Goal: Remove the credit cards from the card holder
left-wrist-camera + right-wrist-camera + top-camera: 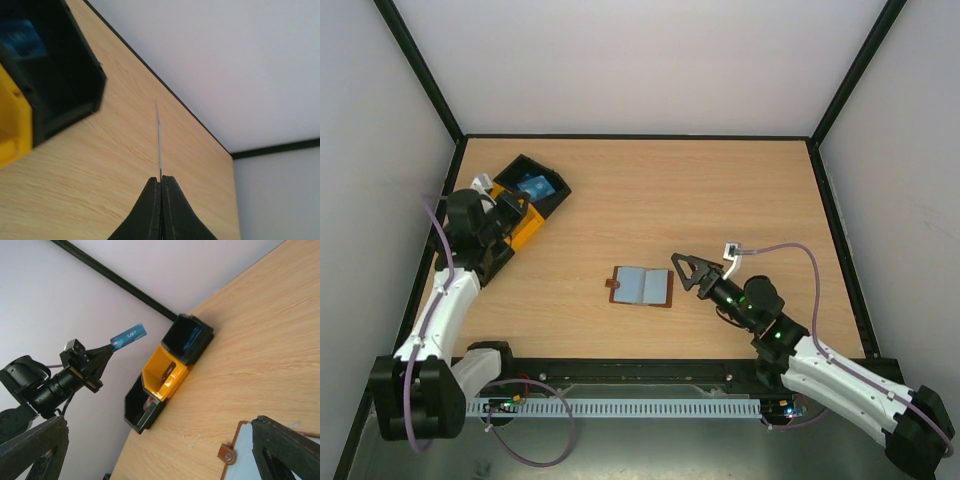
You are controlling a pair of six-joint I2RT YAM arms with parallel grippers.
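Observation:
The card holder (642, 286) lies open and flat mid-table, brown with grey-blue inner faces; its tab (227, 456) and left rim show in the right wrist view. My right gripper (685, 268) stands open just right of it, with nothing between its fingers (287, 450). My left gripper (161, 178) is shut on a thin credit card (159, 140), seen edge-on there. From the right wrist view that card (129, 334) is blue and held in the air near the bins, above table level.
Three bins stand in a row at the table's left edge: a far black bin (192, 335) with something blue inside, a yellow bin (167, 375), and a near black bin (145, 405) with something red in it. Black frame posts edge the table.

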